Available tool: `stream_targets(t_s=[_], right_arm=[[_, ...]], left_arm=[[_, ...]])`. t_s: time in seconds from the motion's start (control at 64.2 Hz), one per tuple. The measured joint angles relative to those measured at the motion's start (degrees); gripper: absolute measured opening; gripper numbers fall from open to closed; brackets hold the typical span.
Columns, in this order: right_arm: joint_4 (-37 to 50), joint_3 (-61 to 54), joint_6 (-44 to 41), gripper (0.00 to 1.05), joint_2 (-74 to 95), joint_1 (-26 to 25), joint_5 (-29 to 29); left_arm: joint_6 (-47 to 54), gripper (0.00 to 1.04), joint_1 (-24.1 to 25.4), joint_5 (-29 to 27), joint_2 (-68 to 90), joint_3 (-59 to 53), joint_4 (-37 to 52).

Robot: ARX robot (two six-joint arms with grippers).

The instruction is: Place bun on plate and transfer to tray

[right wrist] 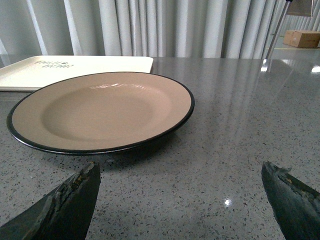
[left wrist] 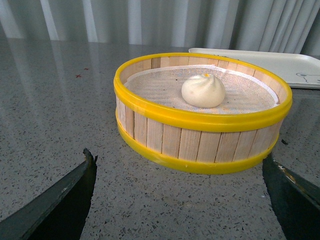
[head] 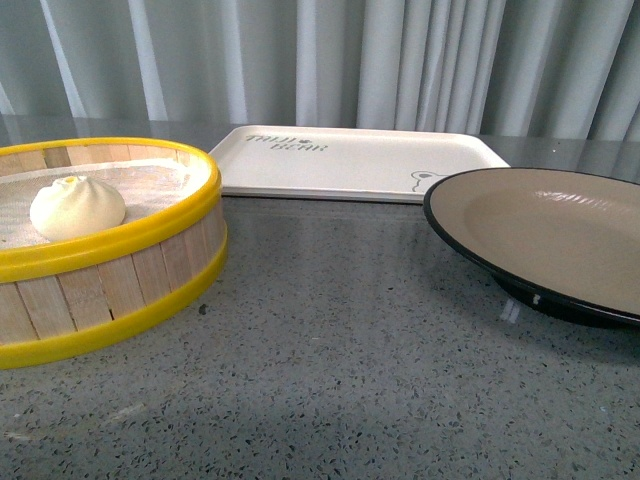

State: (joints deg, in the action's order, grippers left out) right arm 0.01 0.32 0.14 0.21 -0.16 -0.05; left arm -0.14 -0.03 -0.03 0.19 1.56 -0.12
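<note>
The creamy-white bun (head: 77, 207) (left wrist: 203, 91) lies on the cloth inside a yellow-rimmed wooden steamer basket (head: 150, 270) (left wrist: 200, 142) at the left. The beige plate with a black rim (head: 470, 245) (right wrist: 30, 142) stands empty at the right. Behind them lies the cream-white tray (head: 350, 165) (left wrist: 260, 59) (right wrist: 100, 62), empty. My left gripper (left wrist: 180, 187) is open, just short of the basket's near wall, holding nothing. My right gripper (right wrist: 180, 192) is open over bare table, near the plate's edge. Neither arm shows in the front view.
The grey speckled table (head: 350, 380) stretches in front of the basket and plate. Pale curtains (head: 400, 60) hang behind the table. A cardboard box (right wrist: 301, 38) sits far off beyond the table's edge in the right wrist view.
</note>
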Motion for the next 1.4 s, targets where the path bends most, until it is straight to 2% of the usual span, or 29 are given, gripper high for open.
stream_targets(t_s=[0.14, 0.171, 0.203, 0.249, 0.343, 0.468, 0.561, 0.639, 0.826, 0.935, 1.122, 1.403], right_arm=[[0.0, 0.0, 0.0, 0.96, 0.0, 0.0, 0.0], [0.0, 0.0, 0.0, 0.96, 0.0, 0.0, 0.0], [0.0, 0.0, 0.0, 0.96, 0.0, 0.0, 0.0], [0.0, 0.0, 0.0, 0.96, 0.0, 0.0, 0.0], [0.0, 0.0, 0.0, 0.96, 0.0, 0.0, 0.0], [0.0, 0.0, 0.0, 0.96, 0.0, 0.0, 0.0], [0.0, 0.0, 0.0, 0.96, 0.0, 0.0, 0.0], [0.0, 0.0, 0.0, 0.96, 0.0, 0.0, 0.0], [0.0, 0.0, 0.0, 0.96, 0.0, 0.0, 0.0], [0.0, 0.0, 0.0, 0.96, 0.0, 0.0, 0.0], [0.0, 0.0, 0.0, 0.96, 0.0, 0.0, 0.0], [0.0, 0.0, 0.0, 0.96, 0.0, 0.0, 0.0]], left_arm=[[-0.2, 0.98, 0.0, -0.3, 0.1, 0.0, -0.1], [-2.3, 0.98, -1.0, -3.2, 1.7, 1.0, -3.4], [-5.3, 0.98, -2.4, -7.8, 5.6, 4.0, -10.2], [-9.3, 0.98, -2.7, -10.6, 11.8, 7.5, -14.6], [-11.9, 0.98, 0.5, -7.8, 22.8, 15.8, -9.1], [-12.0, 0.98, 3.4, -6.8, 30.8, 24.4, -1.7], [-12.0, 0.98, 2.4, -6.1, 38.5, 30.4, 2.6], [-11.5, 0.98, -1.0, -5.9, 46.2, 35.8, 4.6], [-7.5, 0.98, -12.2, -4.7, 64.2, 48.6, 3.7], [-5.4, 0.98, -15.9, -4.8, 73.0, 54.9, 0.5], [-2.7, 0.98, -15.6, -5.1, 79.3, 57.4, -3.7], [0.2, 0.98, -11.1, -5.3, 77.1, 53.8, -4.6]])
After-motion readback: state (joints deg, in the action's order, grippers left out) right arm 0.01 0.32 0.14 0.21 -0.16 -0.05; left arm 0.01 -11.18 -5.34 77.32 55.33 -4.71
